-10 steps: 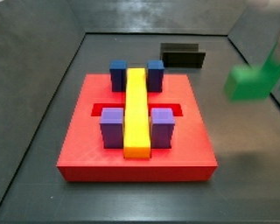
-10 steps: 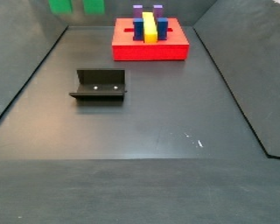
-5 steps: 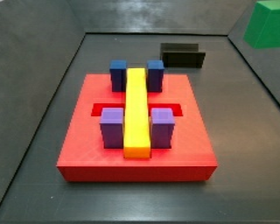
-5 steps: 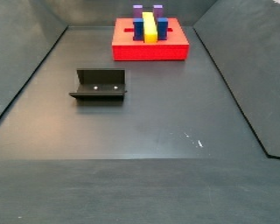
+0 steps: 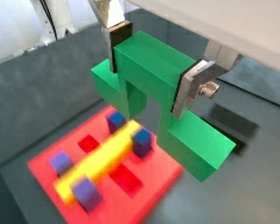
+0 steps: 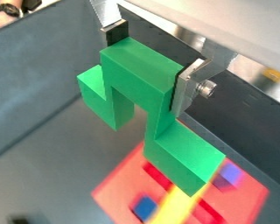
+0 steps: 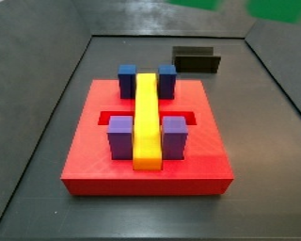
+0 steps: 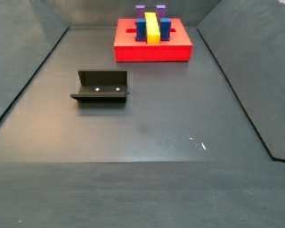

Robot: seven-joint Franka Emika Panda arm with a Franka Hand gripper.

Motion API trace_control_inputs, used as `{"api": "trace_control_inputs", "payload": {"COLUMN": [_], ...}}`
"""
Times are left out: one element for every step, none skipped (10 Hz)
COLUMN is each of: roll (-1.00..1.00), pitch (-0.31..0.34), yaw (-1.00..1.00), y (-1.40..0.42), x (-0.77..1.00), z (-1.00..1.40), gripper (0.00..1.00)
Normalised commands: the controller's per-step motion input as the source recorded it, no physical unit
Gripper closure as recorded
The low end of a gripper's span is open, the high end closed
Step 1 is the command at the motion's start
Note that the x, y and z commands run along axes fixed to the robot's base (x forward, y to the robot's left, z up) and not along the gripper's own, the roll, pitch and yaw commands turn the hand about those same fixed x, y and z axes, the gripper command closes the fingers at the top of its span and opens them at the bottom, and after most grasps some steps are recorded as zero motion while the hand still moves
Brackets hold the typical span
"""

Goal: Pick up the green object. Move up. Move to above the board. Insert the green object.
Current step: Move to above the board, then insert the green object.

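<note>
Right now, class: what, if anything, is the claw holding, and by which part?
The claw holds the green object by its raised middle crossbar, one finger on each opposite side, high above the board.

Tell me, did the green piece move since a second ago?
Yes. The green piece, held in the tool, went up and toward the board, away from the fixture.

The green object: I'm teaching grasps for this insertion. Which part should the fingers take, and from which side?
Grip the green object on its raised middle crossbar from above, as the gripper does now over the board: the crossbar's flat opposite faces suit the pads, and both legs hang free.
</note>
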Motion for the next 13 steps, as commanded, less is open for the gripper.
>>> {"api": "trace_control_inputs", "payload": {"roll": [-0.12,-0.12,-0.11,-0.09,0.00,0.00,0.00,-0.07,-0.12,-0.16,-0.19,-0.20,-0.18], "pitch": [-0.219,-0.184,-0.133,-0.062,-0.010,-0.057,-0.021,-0.013,0.000,0.000,0.000,0.000,0.000], "yaw": [-0.02,-0.02,-0.01,-0.01,0.00,0.00,0.00,0.00,0.02,0.11,0.20,0.20,0.20], "y": [0.35,0.36,0.22,0.10,0.00,-0.23,-0.45,-0.49,-0.50,-0.43,-0.29,-0.14,0.08], "x": [-1.40,-1.40,-0.85,-0.35,0.00,0.00,0.00,0.03,0.15,0.34,0.54,0.57,0.45], "z": [0.16,0.19,0.10,0.02,-0.09,-0.47,-0.83,-0.88,-0.78,-0.71,-0.68,-0.69,-0.82], "gripper": [1.00,1.00,1.00,1.00,1.00,1.00,1.00,1.00,1.00,1.00,1.00,1.00,1.00]}}
